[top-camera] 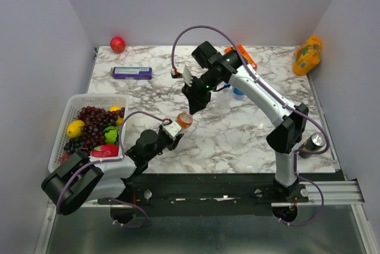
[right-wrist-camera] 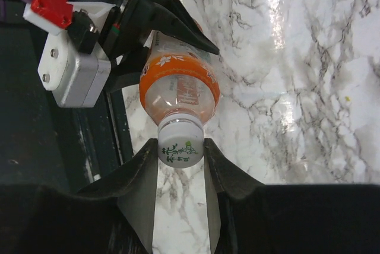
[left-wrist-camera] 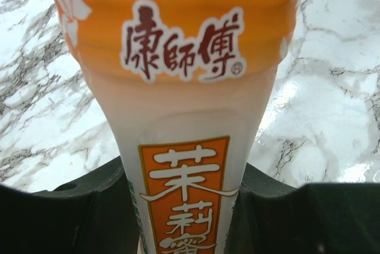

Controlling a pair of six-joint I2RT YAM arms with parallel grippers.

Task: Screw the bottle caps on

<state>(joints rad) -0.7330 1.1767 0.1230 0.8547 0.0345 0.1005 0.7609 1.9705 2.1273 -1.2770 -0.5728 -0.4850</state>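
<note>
While our left gripper (left-wrist-camera: 190,218) clamps the bottle (left-wrist-camera: 178,58) by its body, our right gripper (right-wrist-camera: 181,156) pinches the white cap (right-wrist-camera: 178,142). The cap sits on the bottle's neck, squarely between the right jaws. We judge the threading risky from here. A skewed cap would cross-thread. A weak left grip would let the bottle spin along with it. A slick cap could slip in the right jaws, so they turn without tightening.

Left gripper (top-camera: 178,124) and right gripper (right-wrist-camera: 181,147) both clamped.
</note>
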